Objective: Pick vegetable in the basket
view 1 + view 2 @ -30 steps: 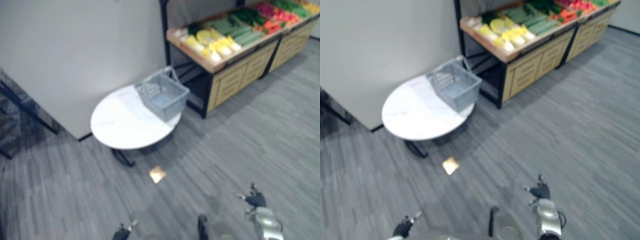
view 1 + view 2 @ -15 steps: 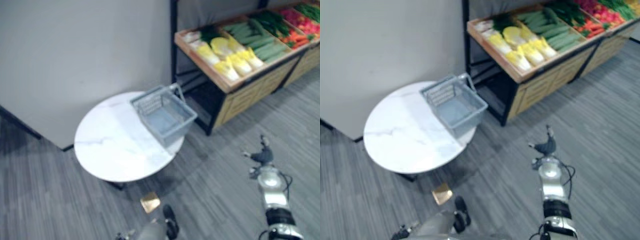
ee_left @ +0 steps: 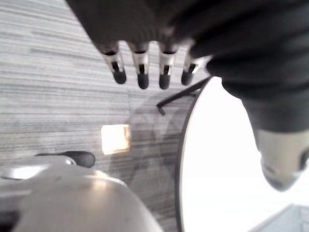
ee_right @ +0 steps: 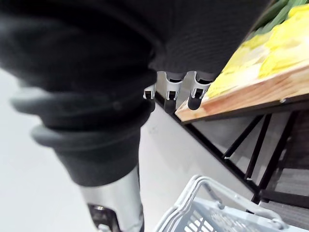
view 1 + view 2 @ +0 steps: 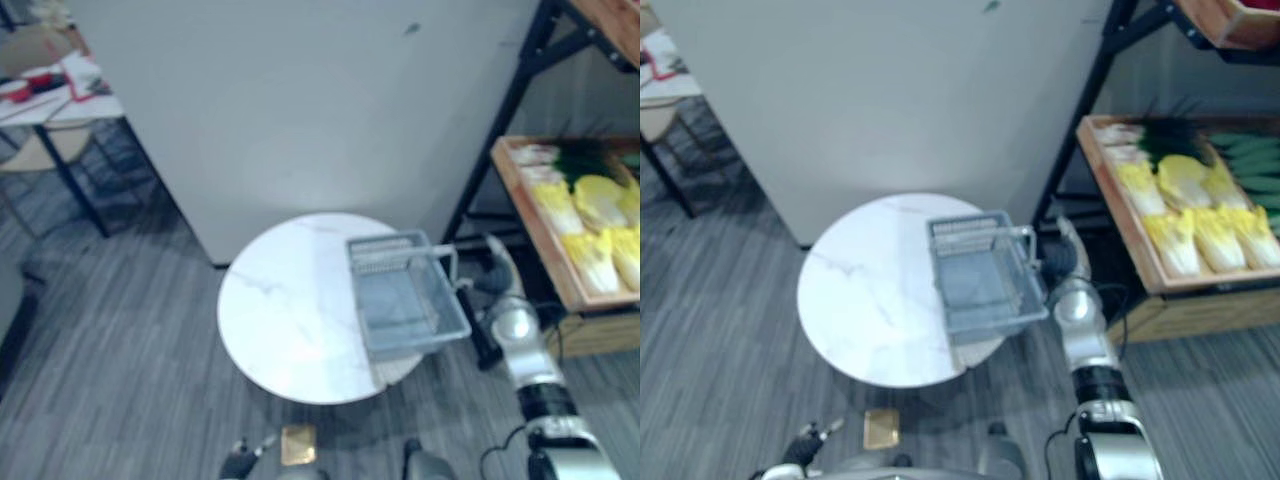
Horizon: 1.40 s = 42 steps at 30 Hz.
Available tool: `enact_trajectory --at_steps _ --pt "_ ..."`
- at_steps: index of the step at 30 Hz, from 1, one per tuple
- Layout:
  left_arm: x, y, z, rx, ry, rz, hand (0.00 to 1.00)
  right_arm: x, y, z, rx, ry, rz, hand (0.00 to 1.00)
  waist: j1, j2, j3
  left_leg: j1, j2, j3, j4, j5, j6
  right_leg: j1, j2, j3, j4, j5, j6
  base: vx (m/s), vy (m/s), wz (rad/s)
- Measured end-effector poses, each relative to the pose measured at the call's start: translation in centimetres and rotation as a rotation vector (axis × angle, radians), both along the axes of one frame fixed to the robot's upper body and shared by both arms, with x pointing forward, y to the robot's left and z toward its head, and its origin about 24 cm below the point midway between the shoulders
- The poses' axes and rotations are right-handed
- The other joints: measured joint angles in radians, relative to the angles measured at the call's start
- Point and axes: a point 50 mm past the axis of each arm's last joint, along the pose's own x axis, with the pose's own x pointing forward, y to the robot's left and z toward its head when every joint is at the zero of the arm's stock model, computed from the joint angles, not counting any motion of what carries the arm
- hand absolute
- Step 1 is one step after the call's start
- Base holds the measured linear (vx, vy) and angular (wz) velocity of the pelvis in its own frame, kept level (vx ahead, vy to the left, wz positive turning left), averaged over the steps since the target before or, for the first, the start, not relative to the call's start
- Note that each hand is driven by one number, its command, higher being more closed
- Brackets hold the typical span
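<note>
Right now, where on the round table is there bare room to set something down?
The left part of the table, from its rim to the basket, is bare. The basket looks empty too. It is crowded between the basket and the vegetable shelf, where the right hand hangs by the handle.

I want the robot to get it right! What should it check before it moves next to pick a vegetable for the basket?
1. Basket upright on the white table: ok.
2. Basket has room: ok, it looks empty.
3. Right hand free: ok, fingers open, holding nothing.
4. Right hand clear of the basket's handle: cannot tell, they are very close.
5. Vegetable picked: not ok, the yellow cabbages lie in the wooden tray.
6. Left hand out of the way: ok, low by the floor, fingers open.
</note>
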Motion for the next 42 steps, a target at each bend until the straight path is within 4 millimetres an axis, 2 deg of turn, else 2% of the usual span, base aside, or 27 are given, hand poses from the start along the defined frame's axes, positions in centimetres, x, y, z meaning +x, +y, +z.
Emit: enact_trajectory --at_steps 1,3,5,6,9,13,16,19,22,26,31,36,42 --pt "-0.2 -0.2 -0.1 -0.006 0.004 0.001 0.0 0.1 0.4 0.1 -0.017 0.0 0.018 0.0 0.0 0.015 -0.006 -0.008 0.023 0.01 0.001 0.002 -0.009 -0.001 0.015 -0.013 -0.007 0.001 -0.006 0.2 -0.321 0.35" --pt "-0.9 -0.5 -0.3 -0.013 0.022 0.002 0.0 0.2 2.0 -0.3 -0.079 0.029 0.106 0.0 0.005 0.048 -0.007 -0.028 0.084 0.007 -0.005 0.011 -0.05 0.0 0.063 -0.06 -0.028 0.014 -0.021 0.21 -0.283 0.27" --pt "-0.8 -0.5 -0.2 -0.012 0.018 0.001 0.0 0.2 3.1 -0.8 -0.115 0.062 0.169 0.0 0.004 0.062 -0.004 -0.03 0.113 0.005 -0.021 0.025 -0.073 0.01 0.085 -0.093 -0.051 0.019 -0.029 0.17 -0.2 0.34" --pt "-0.8 -0.5 -0.3 -0.013 0.019 0.003 0.0 0.1 3.7 -1.3 -0.138 0.09 0.207 0.0 0.005 0.058 0.0 -0.031 0.124 0.004 -0.032 0.032 -0.081 0.016 0.094 -0.11 -0.063 0.019 -0.029 0.14 -0.149 0.32" --pt "-0.9 -0.8 -0.3 -0.023 0.021 0.007 0.0 0.0 4.9 -2.7 -0.187 0.157 0.286 0.0 0.011 0.059 0.007 -0.036 0.13 0.004 -0.043 0.037 -0.086 0.028 0.095 -0.132 -0.085 0.023 -0.035 0.09 -0.046 0.21" --pt "-0.5 -0.9 -0.2 -0.022 0.006 0.004 0.0 1.1 6.1 -2.6 -0.239 0.177 0.342 0.0 0.01 0.069 0.042 -0.068 0.11 0.007 -0.044 0.057 -0.081 0.024 0.072 -0.141 -0.128 0.049 -0.036 0.0 0.04 0.11" --pt "0.0 -1.0 0.0 -0.019 -0.016 -0.006 0.0 3.1 6.2 -1.0 -0.299 0.156 0.339 0.0 0.013 0.086 0.075 -0.109 0.096 0.01 -0.045 0.072 -0.072 -0.006 0.061 -0.141 -0.155 0.08 -0.034 -0.07 0.041 0.03" --pt "0.5 -1.4 0.1 -0.019 -0.033 -0.033 0.0 4.8 6.8 1.7 -0.357 0.088 0.341 0.0 0.015 0.1 0.114 -0.14 0.09 0.009 -0.048 0.089 -0.071 -0.027 0.057 -0.141 -0.176 0.108 -0.036 -0.07 0.004 0.01" --pt "0.7 -2.0 0.1 -0.032 -0.043 -0.037 0.0 5.7 6.8 3.5 -0.401 0.035 0.316 0.0 0.017 0.108 0.131 -0.152 0.088 0.009 -0.067 0.107 -0.07 -0.034 0.059 -0.147 -0.206 0.135 -0.04 -0.08 -0.013 0.02" --pt "1.1 -2.0 0.2 -0.032 -0.059 -0.04 0.0 6.3 6.7 4.9 -0.417 -0.012 0.297 0.0 0.014 0.115 0.149 -0.169 0.084 0.01 -0.082 0.127 -0.066 -0.045 0.059 -0.149 -0.234 0.161 -0.043 -0.08 -0.012 0.01" --pt "1.1 -2.2 0.2 -0.03 -0.058 -0.052 0.0 6.4 6.5 5.8 -0.429 -0.049 0.267 0.0 0.007 0.124 0.154 -0.173 0.084 0.007 -0.081 0.13 -0.064 -0.046 0.056 -0.153 -0.237 0.164 -0.04 -0.03 -0.007 0.01" --pt "1.1 -2.2 0.2 -0.03 -0.056 -0.047 0.0 5.3 7.3 9.5 -0.386 -0.265 0.255 0.0 -0.01 0.124 0.154 -0.166 0.084 0.005 -0.084 0.13 -0.064 -0.031 0.056 -0.155 -0.252 0.168 -0.035 0.01 -0.002 0.01" --pt "1.1 -2.2 0.2 -0.035 -0.056 -0.05 0.0 3.8 7.5 9.4 -0.361 -0.321 0.268 0.0 -0.02 0.119 0.157 -0.128 0.084 0.009 -0.098 0.129 -0.065 0.006 0.056 -0.155 -0.26 0.168 -0.034 0.01 -0.001 0.0"
